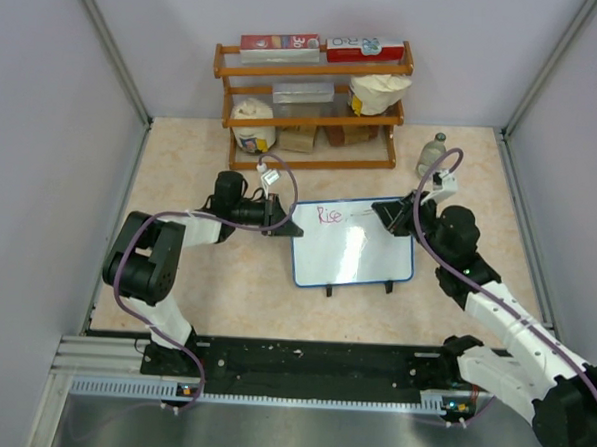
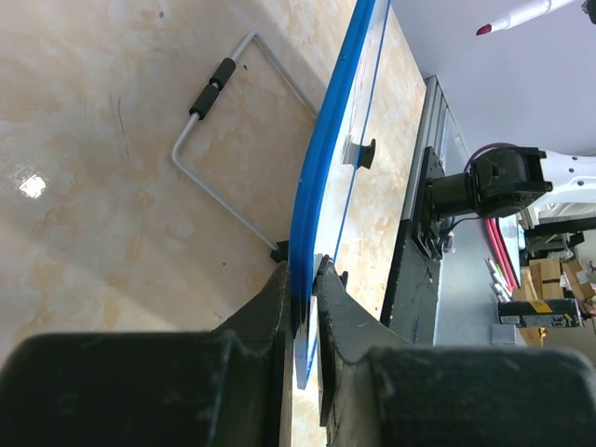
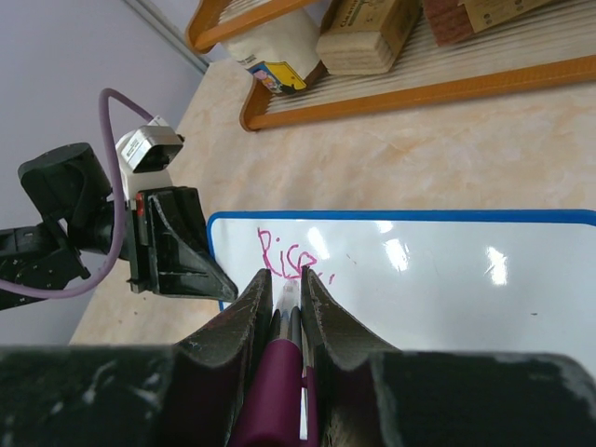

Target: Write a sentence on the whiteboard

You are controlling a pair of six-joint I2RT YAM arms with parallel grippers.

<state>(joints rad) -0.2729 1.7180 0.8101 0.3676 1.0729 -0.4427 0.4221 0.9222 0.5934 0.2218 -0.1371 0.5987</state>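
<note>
Your left gripper [image 1: 290,226] was clamped on the left edge of the whiteboard [image 1: 367,259]. Its two black fingers [image 2: 270,312] pinched the blue frame from either side, which the left wrist view showed edge-on. The whiteboard sat in the middle of the beige table [image 1: 195,278], in front of the wooden rack [image 1: 312,164], with its two small black feet toward the arm bases. In the left wrist view, a bent wire stand [image 2: 212,86] with a black sleeve showed against the tabletop on the board's underside. You could not tell from these views whether the board lay flat or leaned on that stand.

Your right gripper [image 3: 282,279] was closed on a magenta marker [image 3: 275,391]. The barrel was pinned between the fingers, with the tip aimed down at the board's upper left area. The tip sat at the end of the pink lettering [image 3: 282,253]; whether it touched the surface could not be made out. The lettering read "Rise" in one short line near the top-left corner, with a couple of faint specks after it. Elsewhere the board was glossy white with patches of glare.

A clear bottle [image 1: 434,154] stood at the back right of the table, near your right arm and apart from the board. The rack held boxes and bags on its shelves.
</note>
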